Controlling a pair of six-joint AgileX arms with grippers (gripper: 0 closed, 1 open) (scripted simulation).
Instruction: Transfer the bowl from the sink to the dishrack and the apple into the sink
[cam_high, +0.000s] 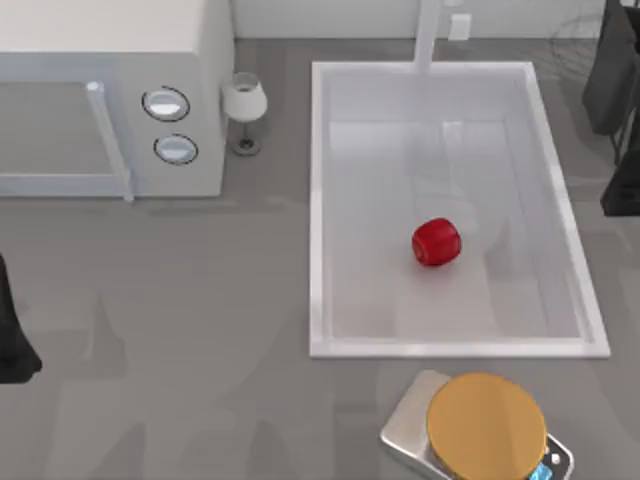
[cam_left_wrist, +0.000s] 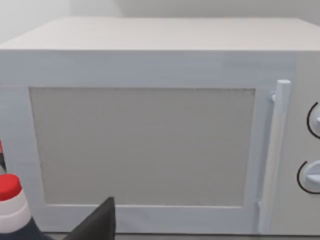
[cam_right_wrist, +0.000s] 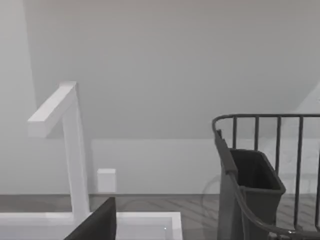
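The apple (cam_high: 436, 242) is lying in the sink (cam_high: 318, 200) at centre, suggesting you're finishing; both arms are idling, grip state untellable.

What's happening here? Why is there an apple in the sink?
Nothing is being handled right now. The red apple lies by itself on the floor of the white sink. The right arm is pulled back at the table's right edge, near the wire dishrack. The left arm waits at the left edge, its camera facing the microwave. A small wine glass stands between the microwave and the sink, and an orange-topped scale sits below the sink.
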